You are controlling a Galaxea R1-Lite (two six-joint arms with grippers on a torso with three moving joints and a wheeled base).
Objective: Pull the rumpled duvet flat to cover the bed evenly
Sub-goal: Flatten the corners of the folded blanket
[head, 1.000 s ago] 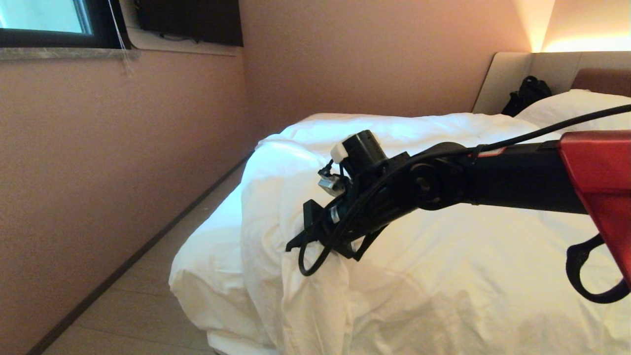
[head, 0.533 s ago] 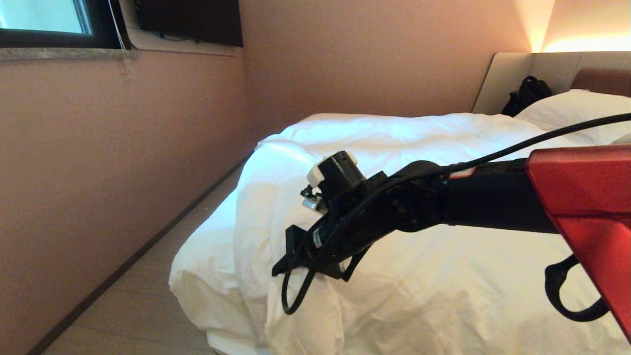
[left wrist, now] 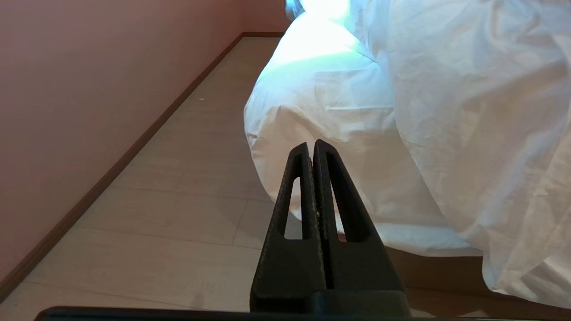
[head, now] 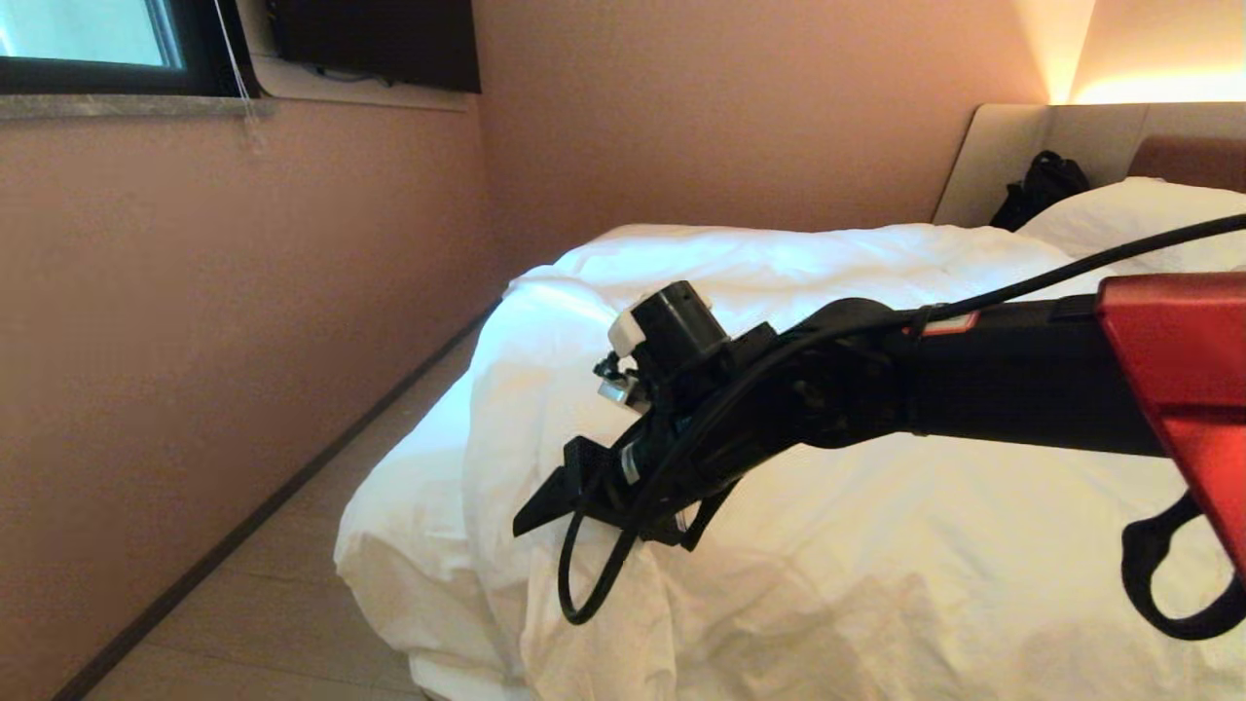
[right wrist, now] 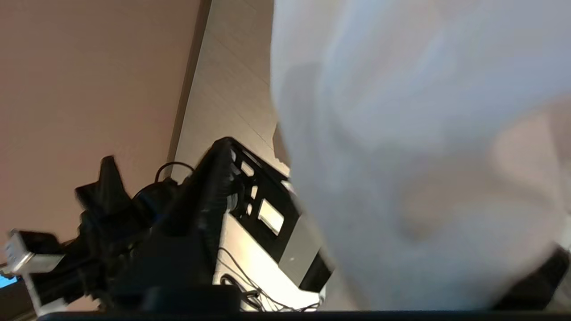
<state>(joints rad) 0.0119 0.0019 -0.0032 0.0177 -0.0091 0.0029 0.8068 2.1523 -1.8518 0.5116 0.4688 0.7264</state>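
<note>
The duvet (head: 876,467) lay over the bed (head: 458,672), draped across the top and spilling in deep folds over the foot corner beside the wall, with a thin white sheet (head: 409,545) showing underneath at that corner. The right gripper (head: 584,497) hung just above the bunched fold at the corner; 1 finger showed in the head view, and the fingers were spread and opening, while the right wrist view was partly filled by blurred white cloth. The left gripper (left wrist: 312,149) was parked low beside the bed with its fingers pressed together on nothing. The duvet looked soft, puffy and bulky, light for its size but likely to drag and slip. A firm pinch on a thick fold at the hem or corner would probably serve best, not on the smooth top. The pillow (head: 1129,219) sat near the headboard (head: 1003,156).
</note>
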